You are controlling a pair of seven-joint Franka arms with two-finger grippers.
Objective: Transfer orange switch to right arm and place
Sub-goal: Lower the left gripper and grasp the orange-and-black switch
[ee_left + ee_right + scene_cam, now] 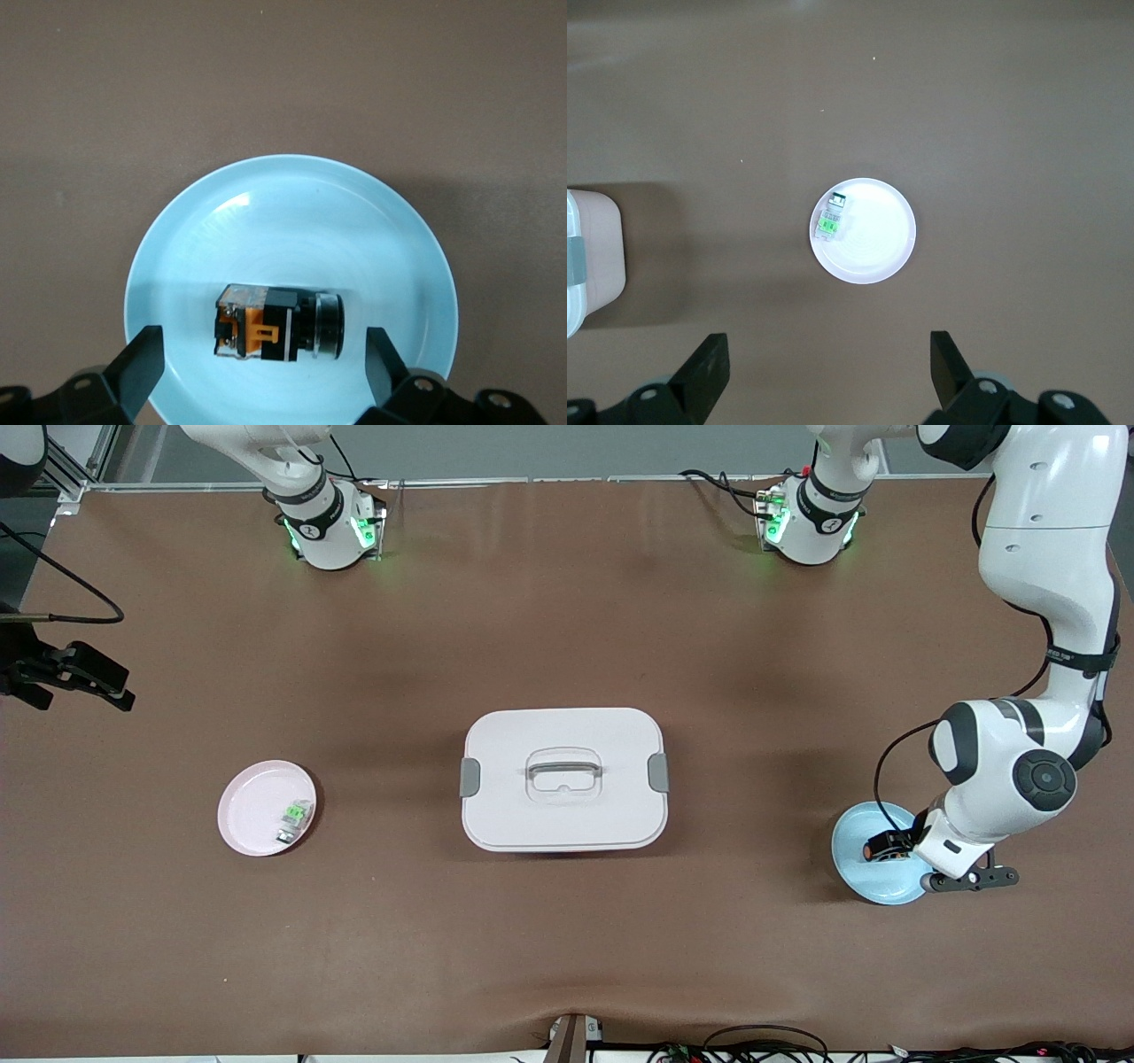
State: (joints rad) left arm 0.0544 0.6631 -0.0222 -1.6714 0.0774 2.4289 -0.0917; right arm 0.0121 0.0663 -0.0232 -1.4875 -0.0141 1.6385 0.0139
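- Front view: orange switch (883, 848) lying on the blue plate (864, 877) at the left arm's end of the table; left gripper (895, 849) low over it. White lidded box (564, 779) mid-table; pink plate (257, 815) holding a green part (294, 819).
- Left wrist view: fingers (142, 363) spread wide either side of the switch (276, 324), apparently not touching.
- Right wrist view: right gripper (828, 376) waits high over the pink plate (877, 243), fingers (707, 367) apart, holding nothing.

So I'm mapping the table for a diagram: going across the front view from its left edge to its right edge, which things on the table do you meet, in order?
Pink plate holding the small green-and-clear part → white lidded box → light blue plate with the orange switch lying on it, the open left gripper low over it.
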